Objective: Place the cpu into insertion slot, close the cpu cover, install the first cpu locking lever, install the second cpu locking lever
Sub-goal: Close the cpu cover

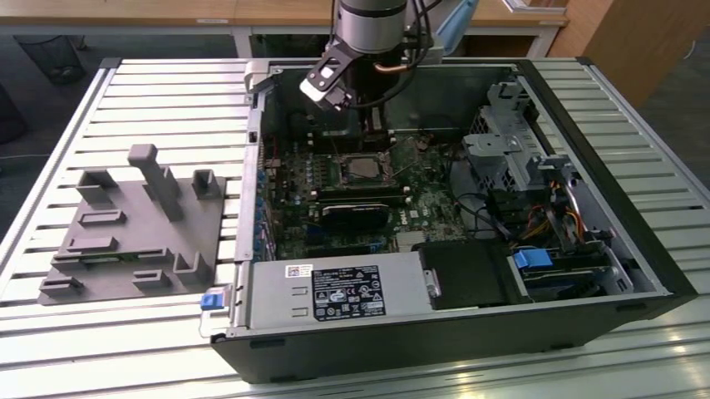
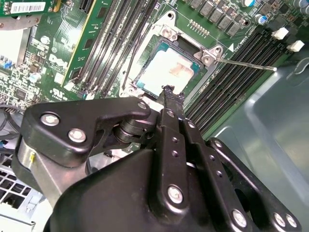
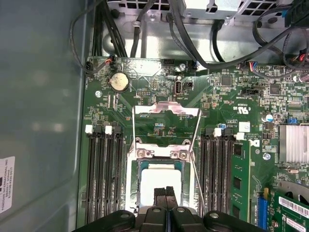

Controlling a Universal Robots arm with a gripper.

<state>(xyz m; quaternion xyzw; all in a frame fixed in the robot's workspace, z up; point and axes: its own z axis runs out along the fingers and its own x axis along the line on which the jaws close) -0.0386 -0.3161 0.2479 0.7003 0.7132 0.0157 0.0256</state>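
— Is the cpu in the insertion slot?
— Yes. Our gripper, fingers pressed together and empty, hovers just above it. The cpu cover lies open beside the slot; we'd tip it gently.

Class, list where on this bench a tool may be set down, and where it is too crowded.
Bare slatted table lies on the far and near sides of the grey fixture, on the exterior view's left. Inside the computer case it is crowded: motherboard, cables, drive cages.
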